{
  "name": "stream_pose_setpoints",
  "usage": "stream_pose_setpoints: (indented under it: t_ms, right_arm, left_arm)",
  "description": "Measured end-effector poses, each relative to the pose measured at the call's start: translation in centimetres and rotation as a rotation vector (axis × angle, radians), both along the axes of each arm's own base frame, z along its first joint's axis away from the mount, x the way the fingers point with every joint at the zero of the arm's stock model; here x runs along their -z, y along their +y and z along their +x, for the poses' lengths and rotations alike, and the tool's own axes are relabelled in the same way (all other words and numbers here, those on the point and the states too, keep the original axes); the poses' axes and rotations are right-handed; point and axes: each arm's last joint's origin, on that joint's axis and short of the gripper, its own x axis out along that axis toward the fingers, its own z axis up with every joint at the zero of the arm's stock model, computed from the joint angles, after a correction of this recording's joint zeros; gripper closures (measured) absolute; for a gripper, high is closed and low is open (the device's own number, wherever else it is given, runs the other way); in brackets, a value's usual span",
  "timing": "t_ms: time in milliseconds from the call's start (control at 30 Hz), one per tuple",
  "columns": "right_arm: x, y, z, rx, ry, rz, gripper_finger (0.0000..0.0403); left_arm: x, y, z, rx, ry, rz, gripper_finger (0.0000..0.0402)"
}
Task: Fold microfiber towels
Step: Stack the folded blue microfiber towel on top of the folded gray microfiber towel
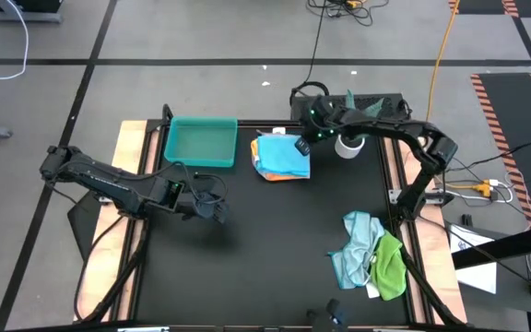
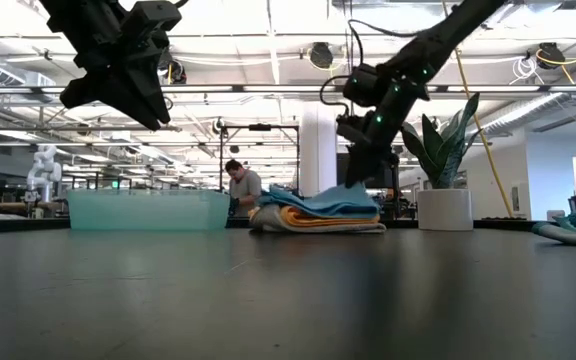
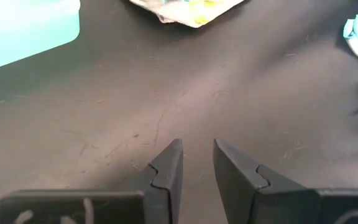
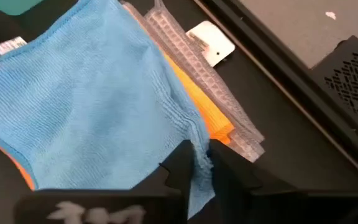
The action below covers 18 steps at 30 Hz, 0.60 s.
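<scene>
From above, the folded stack (image 1: 281, 157) lay at the far middle of the black counter (image 1: 265, 249), just beside the teal tray (image 1: 201, 143), with the bright blue towel (image 1: 284, 153) on top; the right tool (image 1: 302, 146) sat at that towel's edge; the pale blue towel (image 1: 356, 242) and the green towel (image 1: 390, 266) lay crumpled and touching near the right front, well apart from the stack; the left tool (image 1: 218, 210) hovered over bare counter, holding nothing.

At counter level, the stack showed blue over a yellow-orange towel (image 2: 318, 218) over a white-grey one (image 2: 318, 228), all sagging softly at the edges; these cloths looked light, limp and not fragile, likely to drape and slide off each other when lifted.

The left wrist view showed its fingers (image 3: 169, 171) narrowly parted over empty counter, released.

The right wrist view showed the blue towel's corner pinched between that tool's fingers (image 4: 179, 168), clenched on it though possibly loosening; a corner or hem gave the best hold, pinching one layer only; a white tag (image 4: 211, 43) lay beside the stack.
</scene>
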Motion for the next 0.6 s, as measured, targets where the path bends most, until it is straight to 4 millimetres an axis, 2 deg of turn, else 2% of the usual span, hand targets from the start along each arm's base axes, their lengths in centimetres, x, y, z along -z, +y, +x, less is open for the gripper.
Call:
stream_pose_setpoints:
  t_ms: [133,267,433,600]
  right_arm:
    - [0.7,0.3,0.0,0.007,-0.015,0.0,0.0307]
    - [0.0,0.5,-0.1,0.03,-0.062,0.035,0.0266]
    - [-3.7,2.0,-0.6,-0.044,-0.24,0.111,0.0234]
    - [-8.0,5.5,-0.9,-0.146,-0.393,0.138,0.0228]
  left_arm:
    - [0.0,0.0,0.0,-0.002,-0.001,-0.002,0.0311]
    - [0.0,0.0,0.0,-0.004,-0.002,-0.003,0.0311]
    - [0.0,0.4,0.1,-0.022,-0.003,0.002,0.0311]
    - [-0.1,1.4,0.5,-0.026,-0.015,0.032,0.0311]
